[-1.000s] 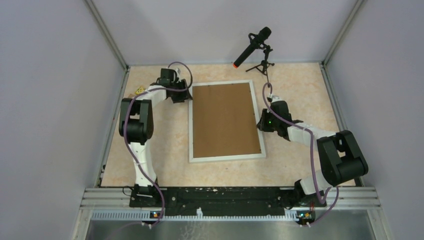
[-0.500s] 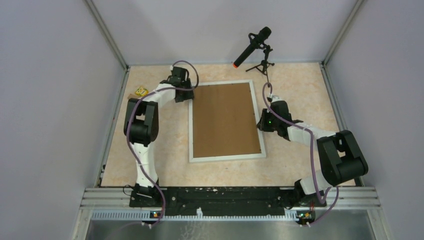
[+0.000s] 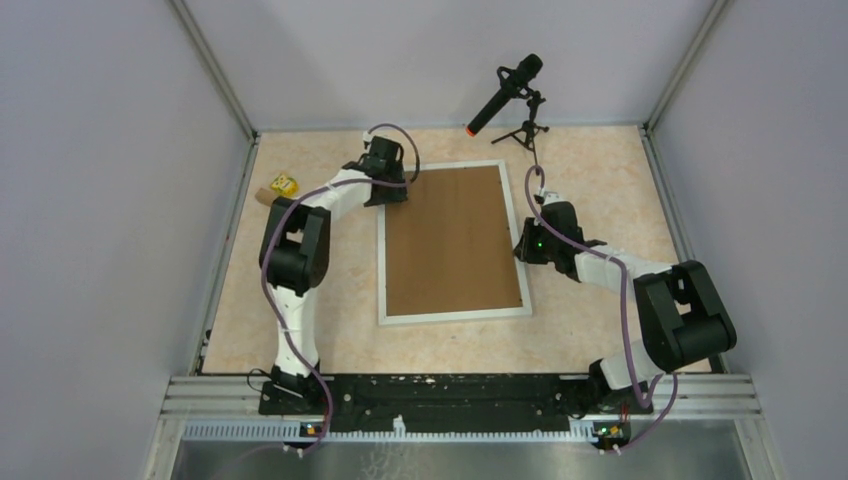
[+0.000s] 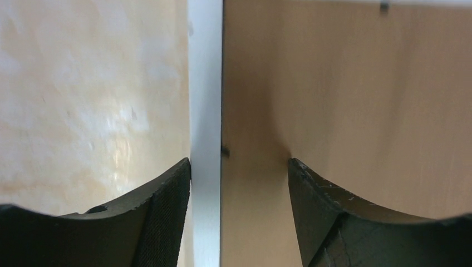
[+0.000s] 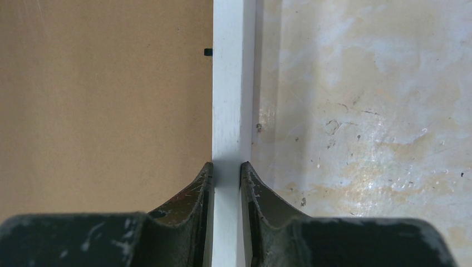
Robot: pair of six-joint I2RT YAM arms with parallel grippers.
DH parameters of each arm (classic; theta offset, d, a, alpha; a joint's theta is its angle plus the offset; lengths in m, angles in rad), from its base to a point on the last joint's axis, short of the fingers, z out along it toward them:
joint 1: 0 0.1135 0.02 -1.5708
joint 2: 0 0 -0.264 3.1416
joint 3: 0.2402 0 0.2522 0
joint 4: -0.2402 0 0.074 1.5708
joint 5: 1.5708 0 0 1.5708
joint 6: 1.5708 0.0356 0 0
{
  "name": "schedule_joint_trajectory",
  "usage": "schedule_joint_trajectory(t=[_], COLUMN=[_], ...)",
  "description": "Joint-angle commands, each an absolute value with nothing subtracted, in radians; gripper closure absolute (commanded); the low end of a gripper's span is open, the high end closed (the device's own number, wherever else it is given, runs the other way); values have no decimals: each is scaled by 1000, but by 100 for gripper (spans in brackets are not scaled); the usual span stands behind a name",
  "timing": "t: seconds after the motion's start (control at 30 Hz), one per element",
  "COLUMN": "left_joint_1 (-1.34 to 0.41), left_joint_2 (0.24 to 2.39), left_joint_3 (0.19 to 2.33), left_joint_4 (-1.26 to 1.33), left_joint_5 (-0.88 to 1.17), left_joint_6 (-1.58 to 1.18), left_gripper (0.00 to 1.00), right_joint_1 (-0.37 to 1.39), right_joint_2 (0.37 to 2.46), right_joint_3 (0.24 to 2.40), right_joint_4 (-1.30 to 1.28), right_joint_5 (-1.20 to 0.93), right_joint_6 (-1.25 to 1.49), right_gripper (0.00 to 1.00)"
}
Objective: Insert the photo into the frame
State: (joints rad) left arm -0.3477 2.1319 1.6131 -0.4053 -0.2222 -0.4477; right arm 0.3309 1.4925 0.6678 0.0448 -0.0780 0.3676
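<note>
Overhead, the frame (image 3: 382,260) lies flat in the middle of the tabletop (image 3: 600,180), its back side up, and a brown backing board (image 3: 452,240) fills it. From there the left pincer (image 3: 390,190) is seen at the far left corner of the frame and the right pincer (image 3: 522,245) at the middle of its right side, but the fingers are hidden under the wrists. The wrist views show them. The left pincer (image 4: 238,162) stands open about halfway. One finger (image 4: 167,211) is at the outer edge of the white moulding and the other (image 4: 317,211) is over the board, and it has hold of nothing. The right pincer (image 5: 227,166) is closed on the moulding, with one finger on each side. Only the top view shows a microphone (image 3: 505,92) on a small tripod at the far edge and a small yellow object (image 3: 284,184) near the left wall.
</note>
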Motion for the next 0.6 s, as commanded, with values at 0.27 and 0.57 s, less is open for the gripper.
schedule_joint_trajectory(t=[0.27, 0.57], left_joint_1=[-65, -55], left_joint_2=[1743, 1980], left_joint_3=[1150, 1403], left_joint_4=[-258, -238], left_joint_5=[535, 529], left_joint_6=[-364, -402], left_gripper=[45, 56], right_joint_1=[348, 355], right_joint_2=[1565, 1569], right_joint_3=[630, 633], right_joint_4=[-28, -33], right_joint_5=[-149, -138], right_joint_6=[357, 353], right_gripper=[100, 100])
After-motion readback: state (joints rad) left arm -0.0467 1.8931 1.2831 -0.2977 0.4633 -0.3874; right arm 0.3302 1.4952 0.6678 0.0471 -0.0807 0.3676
